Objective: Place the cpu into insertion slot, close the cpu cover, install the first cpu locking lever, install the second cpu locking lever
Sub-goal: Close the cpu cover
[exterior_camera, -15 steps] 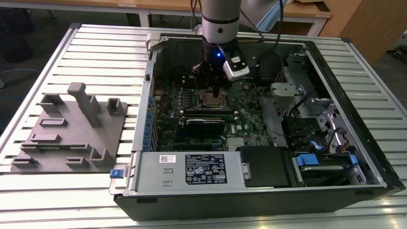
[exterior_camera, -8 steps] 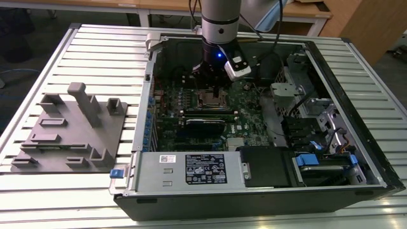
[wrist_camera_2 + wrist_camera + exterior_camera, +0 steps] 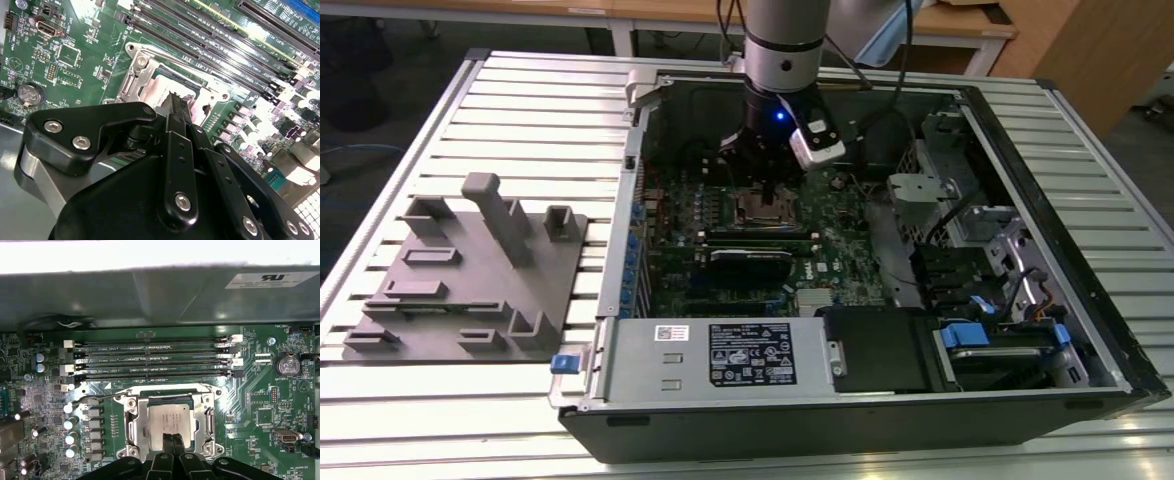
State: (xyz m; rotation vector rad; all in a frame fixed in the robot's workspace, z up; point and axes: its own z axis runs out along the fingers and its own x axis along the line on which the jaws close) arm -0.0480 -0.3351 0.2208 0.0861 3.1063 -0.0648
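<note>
A slatted metal table (image 3: 520,100) carries an open computer case (image 3: 854,430) that takes up the middle and right of the exterior view, with a grey moulded fixture tray (image 3: 467,290) lying at the left of the frame. The robot arm (image 3: 785,40) comes down from the top centre into the case, over the green motherboard (image 3: 847,270). The gripper (image 3: 758,185) hangs directly above the insertion slot (image 3: 761,207), near the upper middle of the board. In the first wrist view, four long memory slots (image 3: 150,360) run beside the socket. The cpu cover (image 3: 137,427) lies flat on it, and the cpu (image 3: 170,420) sits seated inside its window. The gripper (image 3: 173,436) has its two fingers pressed together, pinching nothing, tips at the chip's edge. A thin locking lever (image 3: 95,399) angles away from one socket corner. The second wrist view shows the same closed fingertips (image 3: 176,102) over the chip.
</note>
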